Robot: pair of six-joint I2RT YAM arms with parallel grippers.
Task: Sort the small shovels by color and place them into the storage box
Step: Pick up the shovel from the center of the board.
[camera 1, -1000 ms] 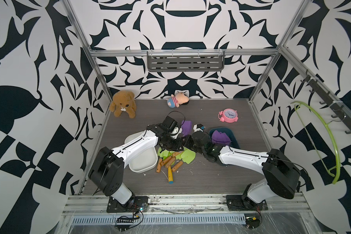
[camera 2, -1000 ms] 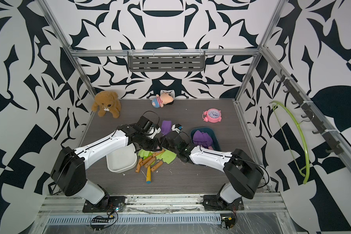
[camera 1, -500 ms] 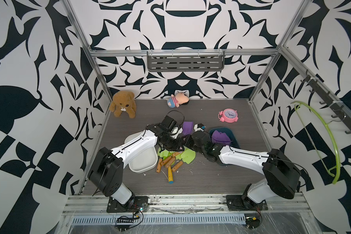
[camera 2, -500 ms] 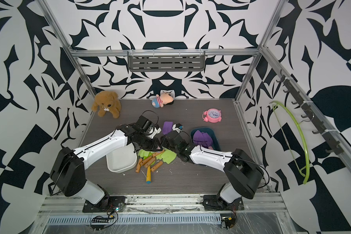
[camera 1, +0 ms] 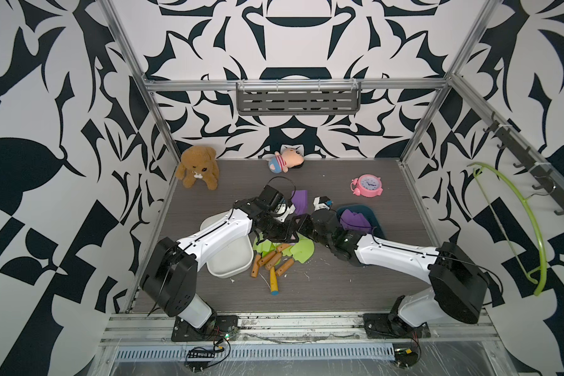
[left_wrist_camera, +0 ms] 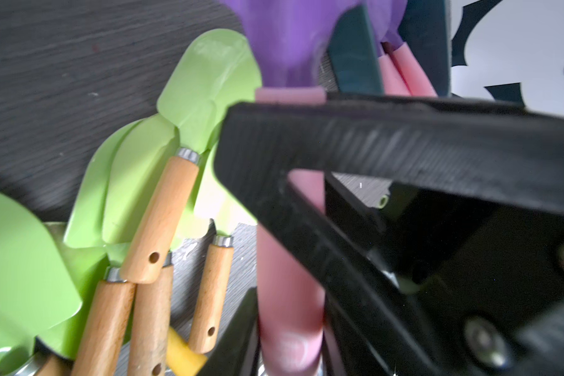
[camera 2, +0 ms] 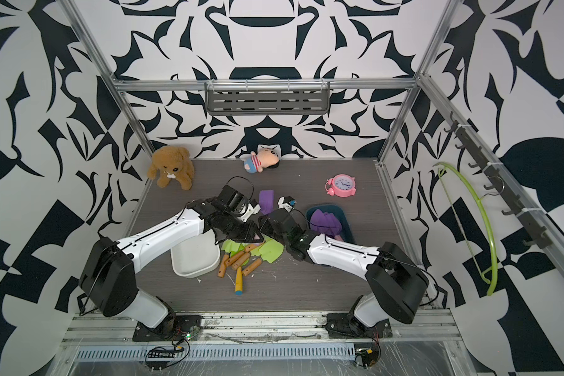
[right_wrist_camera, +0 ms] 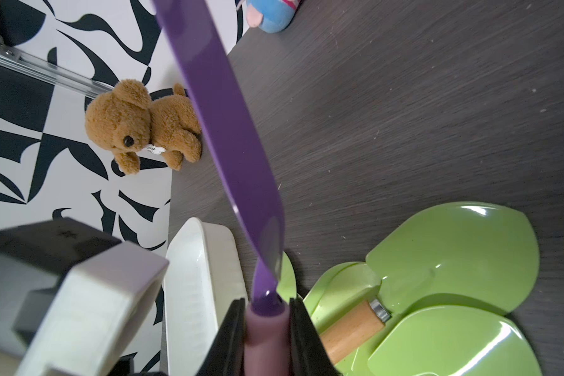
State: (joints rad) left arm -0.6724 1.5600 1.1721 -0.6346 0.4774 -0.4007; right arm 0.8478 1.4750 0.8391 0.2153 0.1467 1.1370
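No readable text anywhere I look. Pink alarm clock (camera 1: 368,185) on counter (camera 1: 339,286): dial marks too small to read. Teddy bear (right_wrist_camera: 137,127): white bone-shaped tag (right_wrist_camera: 154,149), dark print too blurred to read. Purple shovel (right_wrist_camera: 228,130) in my right pincer (right_wrist_camera: 266,309): blade plain.

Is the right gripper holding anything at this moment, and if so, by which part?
Yes. The right gripper is shut on the purple-bladed toy shovel with a pink handle, gripping the pink handle close to where the blade begins.

Lime-green shovels (right_wrist_camera: 453,247) have brown handles (left_wrist_camera: 160,221); the purple shovel (right_wrist_camera: 228,130) has a pink handle (left_wrist_camera: 290,286).
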